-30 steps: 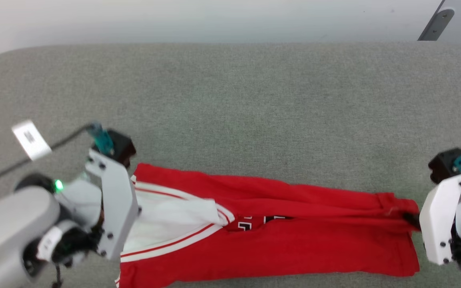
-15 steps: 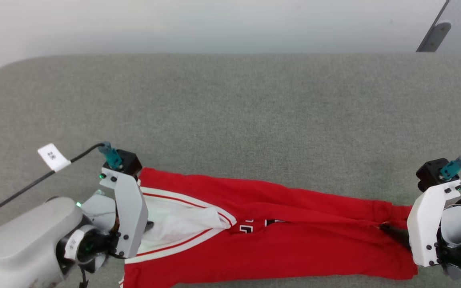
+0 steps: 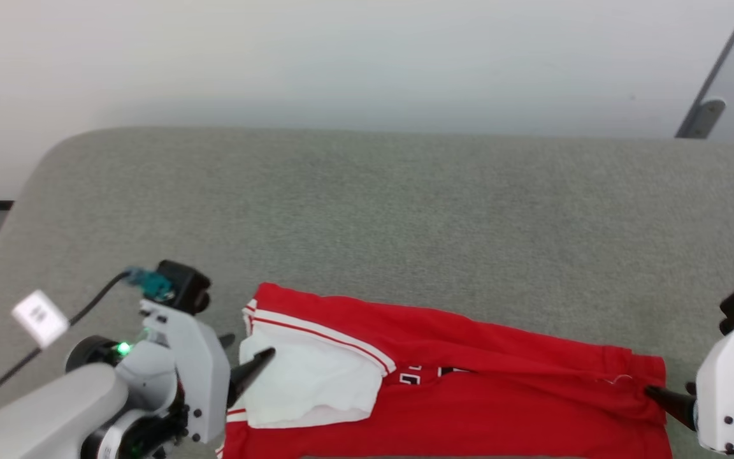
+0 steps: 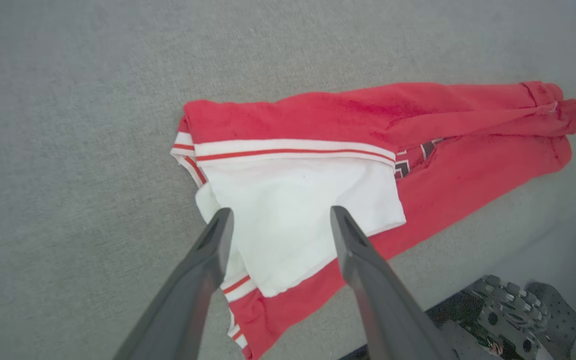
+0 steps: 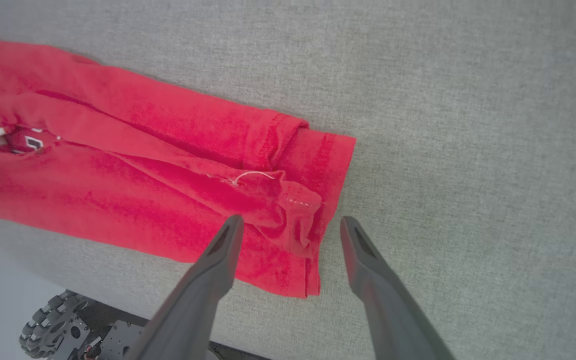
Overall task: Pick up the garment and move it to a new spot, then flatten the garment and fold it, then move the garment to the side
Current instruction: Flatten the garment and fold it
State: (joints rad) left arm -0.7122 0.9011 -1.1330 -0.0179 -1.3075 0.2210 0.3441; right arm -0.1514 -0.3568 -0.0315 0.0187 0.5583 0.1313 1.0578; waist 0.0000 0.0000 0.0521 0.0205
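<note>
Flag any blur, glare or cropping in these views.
Head view: soft even light, jersey cropped at the bottom edge, cable tag blurred. Left wrist view: white sleeve sharp, not blown out. Right wrist view: hem stitching crisp, no glare.

The left gripper (image 4: 280,212) has its two dark fingers (image 4: 203,270) spread wide apart, pointing toward the right side. The right gripper (image 5: 292,220) is spread wide too, pointing back at the left one. The grey left arm (image 3: 29,414) reaches in from the low corner.
</note>
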